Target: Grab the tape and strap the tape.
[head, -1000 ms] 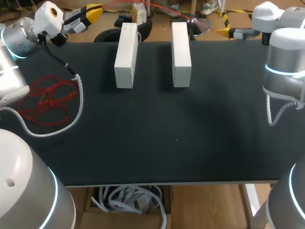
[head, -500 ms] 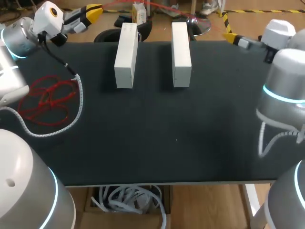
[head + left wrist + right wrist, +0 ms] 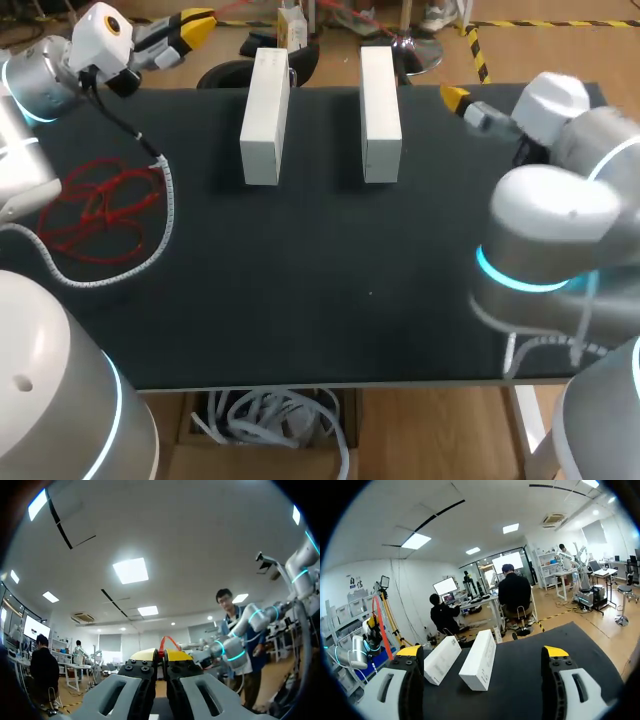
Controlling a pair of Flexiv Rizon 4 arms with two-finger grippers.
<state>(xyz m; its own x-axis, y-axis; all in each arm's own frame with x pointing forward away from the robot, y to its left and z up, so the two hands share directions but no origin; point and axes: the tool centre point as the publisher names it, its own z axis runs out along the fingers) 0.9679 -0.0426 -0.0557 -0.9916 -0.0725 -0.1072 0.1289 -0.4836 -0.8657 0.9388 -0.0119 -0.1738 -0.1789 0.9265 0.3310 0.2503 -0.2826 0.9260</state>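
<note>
In the head view the red tape [image 3: 100, 210] lies in a loose tangle on the left part of the black table [image 3: 330, 270], with the left gripper [image 3: 190, 25] off the far left corner and the right gripper [image 3: 458, 98] over the far right edge, beside two white blocks [image 3: 265, 115]. In the left wrist view the left gripper [image 3: 161, 655] has its yellow tips pressed together on a strand of red tape [image 3: 164, 642]. In the right wrist view the right gripper [image 3: 482, 651] has its fingers spread wide, holding nothing, the white blocks [image 3: 479, 666] ahead of it.
</note>
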